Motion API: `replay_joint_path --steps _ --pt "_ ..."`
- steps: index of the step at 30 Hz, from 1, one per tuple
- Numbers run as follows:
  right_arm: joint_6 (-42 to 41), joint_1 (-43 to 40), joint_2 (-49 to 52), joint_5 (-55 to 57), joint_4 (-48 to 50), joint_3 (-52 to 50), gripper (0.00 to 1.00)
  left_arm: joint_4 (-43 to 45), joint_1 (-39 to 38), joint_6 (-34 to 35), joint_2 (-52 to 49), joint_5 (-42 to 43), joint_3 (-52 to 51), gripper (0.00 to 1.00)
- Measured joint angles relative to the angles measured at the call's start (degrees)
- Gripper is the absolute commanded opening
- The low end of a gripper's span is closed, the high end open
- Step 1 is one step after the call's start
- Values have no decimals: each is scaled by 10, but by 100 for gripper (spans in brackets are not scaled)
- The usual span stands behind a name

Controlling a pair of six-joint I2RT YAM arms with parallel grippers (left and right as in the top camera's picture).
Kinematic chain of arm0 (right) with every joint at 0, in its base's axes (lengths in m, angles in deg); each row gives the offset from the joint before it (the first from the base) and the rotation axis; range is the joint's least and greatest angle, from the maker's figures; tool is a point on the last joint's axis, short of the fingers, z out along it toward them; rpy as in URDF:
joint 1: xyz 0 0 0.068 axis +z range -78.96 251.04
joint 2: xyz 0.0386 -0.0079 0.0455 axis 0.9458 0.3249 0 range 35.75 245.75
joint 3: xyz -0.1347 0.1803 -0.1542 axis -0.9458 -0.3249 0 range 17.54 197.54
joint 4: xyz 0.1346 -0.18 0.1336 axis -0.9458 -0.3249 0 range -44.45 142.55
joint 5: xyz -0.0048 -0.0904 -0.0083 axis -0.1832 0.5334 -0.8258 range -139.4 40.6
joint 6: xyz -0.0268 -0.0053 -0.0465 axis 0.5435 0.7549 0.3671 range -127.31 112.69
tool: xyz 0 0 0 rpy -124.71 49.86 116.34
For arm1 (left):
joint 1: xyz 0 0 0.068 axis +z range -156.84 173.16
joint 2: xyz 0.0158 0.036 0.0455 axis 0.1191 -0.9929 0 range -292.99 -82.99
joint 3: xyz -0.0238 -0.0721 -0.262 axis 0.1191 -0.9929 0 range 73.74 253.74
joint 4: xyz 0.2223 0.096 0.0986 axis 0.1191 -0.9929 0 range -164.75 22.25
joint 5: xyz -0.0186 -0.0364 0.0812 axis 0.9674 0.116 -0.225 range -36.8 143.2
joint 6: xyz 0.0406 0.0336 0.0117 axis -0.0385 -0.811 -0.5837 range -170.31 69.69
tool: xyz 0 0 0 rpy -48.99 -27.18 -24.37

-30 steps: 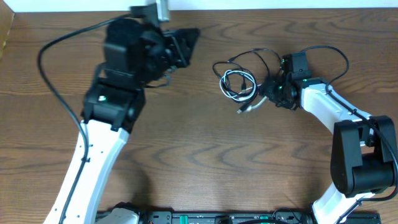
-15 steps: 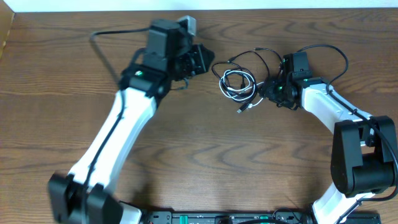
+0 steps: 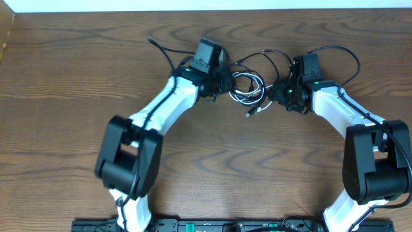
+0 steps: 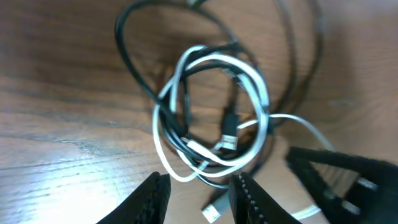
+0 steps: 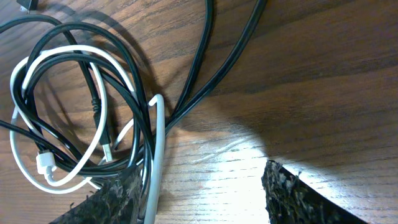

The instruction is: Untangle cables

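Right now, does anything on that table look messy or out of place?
Yes: the white cable and the black cable lie wound through each other in one tangled coil on the table, between the left gripper and the right gripper. One plug end sticks out. Nothing looks broken or spilled.

Worktop (image 3: 206, 161) of brown wood with dark wavy grain, filling overhead and both wrist views. Narrow white strip (image 3: 270, 4) along far edge in overhead view; black bar (image 3: 212, 226) along near edge. Bright glare patches on the wood in both wrist views, sheen slightly glossy.
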Motion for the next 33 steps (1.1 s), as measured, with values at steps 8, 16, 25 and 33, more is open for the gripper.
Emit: replay_joint_path --steps 8,16,25,33 --pt "2 0 0 0 0 0 59 7 -8 30 -58 -15 0 36" --pt "2 0 0 -2 2 0 60 33 -16 40 -64 -42 0 35" --pt "10 -1 0 -3 9 0 58 33 -38 55 -66 -75 0 19" --pt "47 -21 -28 -47 -10 4 63 24 -38 57 -73 -95 0 8"
